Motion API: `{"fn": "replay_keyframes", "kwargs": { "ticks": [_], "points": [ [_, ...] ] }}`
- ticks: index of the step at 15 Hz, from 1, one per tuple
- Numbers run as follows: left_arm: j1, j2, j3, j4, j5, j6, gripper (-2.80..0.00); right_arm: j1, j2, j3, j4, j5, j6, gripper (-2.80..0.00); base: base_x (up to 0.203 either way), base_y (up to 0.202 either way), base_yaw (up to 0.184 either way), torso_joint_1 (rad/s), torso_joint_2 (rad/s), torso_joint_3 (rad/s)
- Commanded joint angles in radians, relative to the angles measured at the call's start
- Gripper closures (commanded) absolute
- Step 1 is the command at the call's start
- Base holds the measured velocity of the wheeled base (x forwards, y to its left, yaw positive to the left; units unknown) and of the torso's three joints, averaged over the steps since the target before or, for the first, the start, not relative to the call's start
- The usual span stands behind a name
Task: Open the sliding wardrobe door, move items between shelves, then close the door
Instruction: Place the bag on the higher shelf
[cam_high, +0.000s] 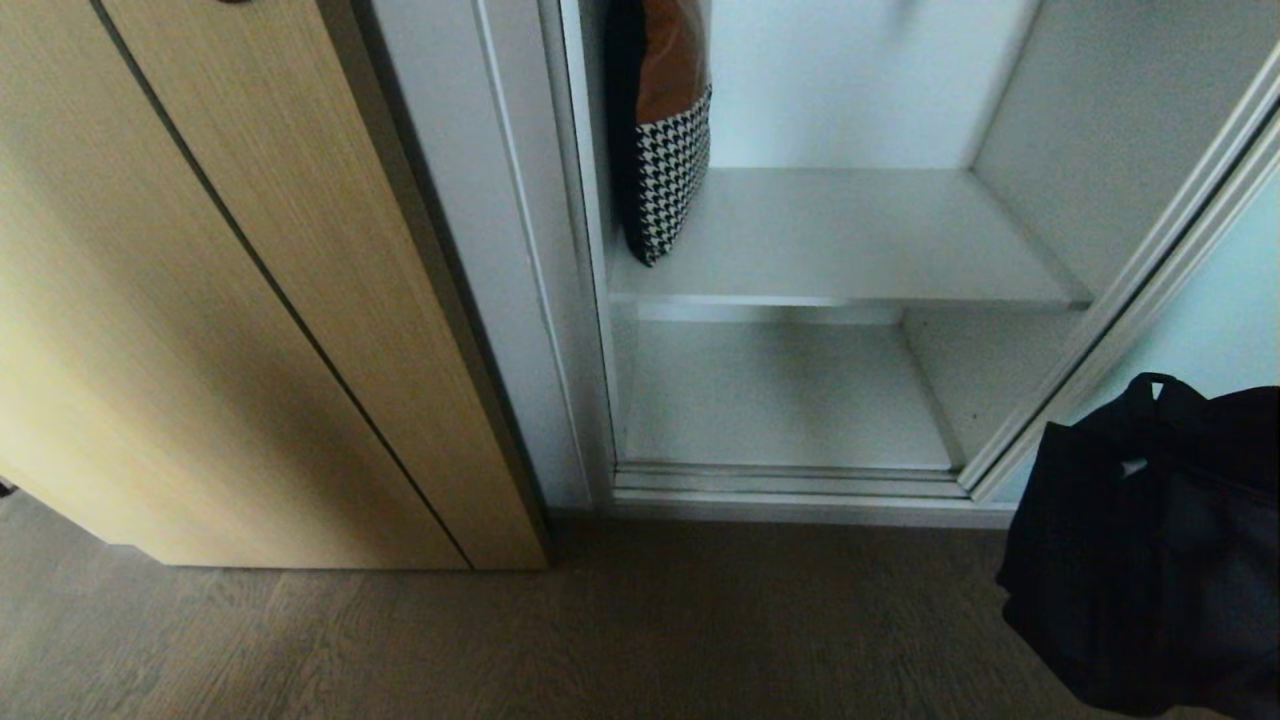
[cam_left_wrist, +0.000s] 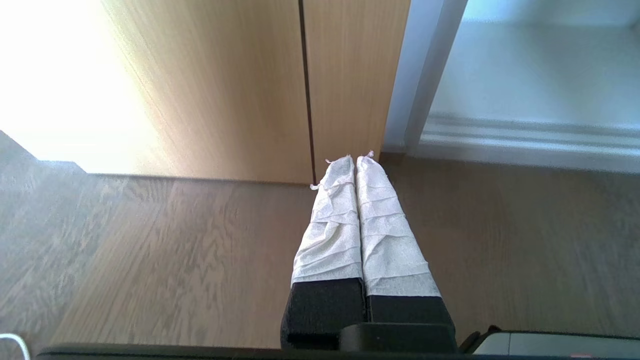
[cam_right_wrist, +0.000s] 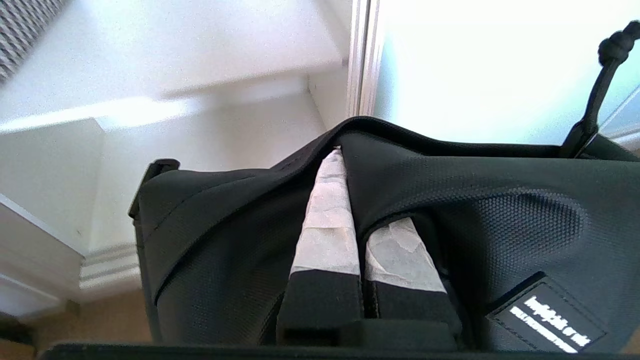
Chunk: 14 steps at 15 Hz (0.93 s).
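Door (cam_high: 1235, 290) open at right; my right claw (cam_right_wrist: 345, 200) pinched tight on the bag (cam_high: 1150, 560), lower right. Shelving and closing remain.

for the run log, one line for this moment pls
door: open | right gripper: shut on black bag | left gripper: shut, parked | upper shelf: cushion

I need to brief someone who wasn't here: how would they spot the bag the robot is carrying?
Start at the open white wardrobe; the black bag hangs outside it, low on the right, before the turquoise sliding door. The right gripper holds it. Unlike the houndstooth cushion, it's plain black.
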Motion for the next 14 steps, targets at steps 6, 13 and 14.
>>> {"fn": "replay_keyframes", "kwargs": {
  "ticks": [6,13,14],
  "points": [
    [0.0,0.001,0.0,0.0,0.0,0.0,0.0,-0.002,-0.005,0.013,0.011,0.001,0.001,0.0,0.0,0.0,0.0,0.002,0.0,0.2],
    [0.0,0.001,0.0,0.0,0.0,0.003,0.0,0.0,-0.006,0.013,0.011,0.001,0.001,0.0,0.0,0.0,0.0,0.003,0.0,0.193],
    [0.0,0.001,0.0,0.0,0.0,0.003,0.0,0.0,-0.006,0.015,0.011,0.001,0.0,0.0,0.0,0.0,0.0,0.002,0.0,0.076]
  ]
}}
